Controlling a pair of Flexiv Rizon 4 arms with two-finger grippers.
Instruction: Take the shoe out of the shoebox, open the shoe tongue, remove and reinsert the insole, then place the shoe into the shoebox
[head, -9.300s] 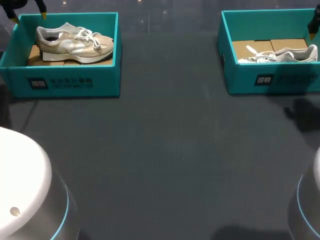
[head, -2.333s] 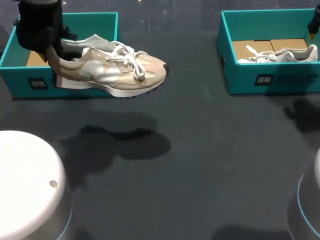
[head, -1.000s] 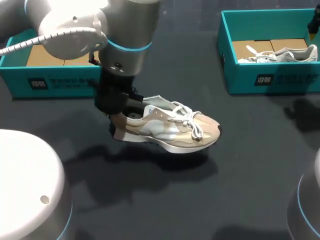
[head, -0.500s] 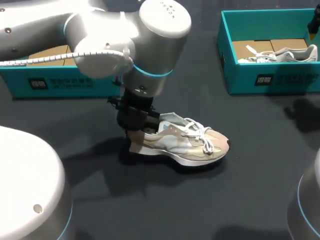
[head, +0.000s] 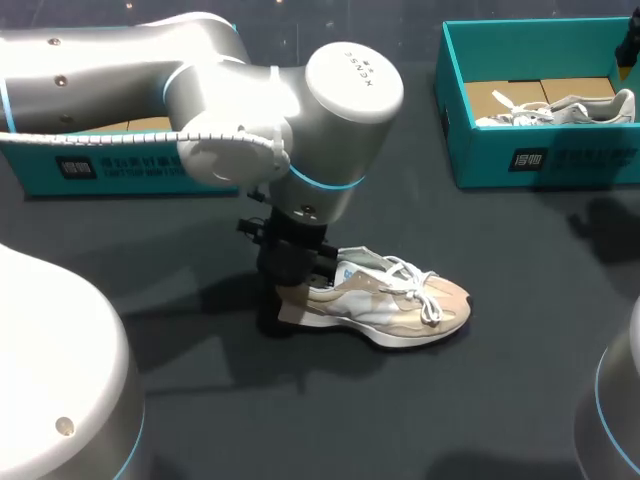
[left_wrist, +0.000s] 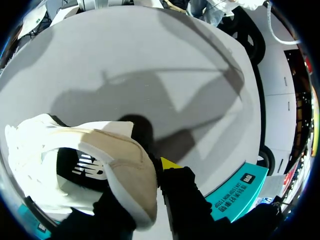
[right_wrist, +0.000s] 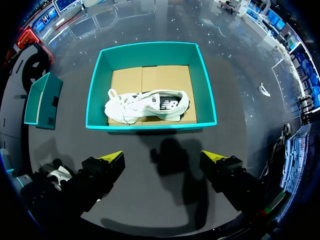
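head view: the left arm (head: 240, 100) reaches from the left side to the middle of the dark table (head: 420, 420). its gripper (head: 273, 272) is clamped on the heel of a beige and white shoe (head: 390, 308). the shoe lies out of its teal shoebox (head: 110, 165), well apart from it. its sole appears to rest on the table, with the toe pointing to the right. in the left wrist view, the heel collar sits between the two fingers, with one yellow tip (left_wrist: 170, 163) on the outside and the other finger inside the shoe opening.

right wrist view: the right gripper (right_wrist: 162, 157) hangs with its fingers spread wide, holding nothing. it is above a second teal box (right_wrist: 150, 47) that contains a white shoe (right_wrist: 147, 105).

taking the shoe out looks to be just about done. the next step is likely opening the tongue. that calls for letting go of the heel, or keeping it pinned as an anchor. a free gripper would then come to the laces and lift the tongue up and forward.
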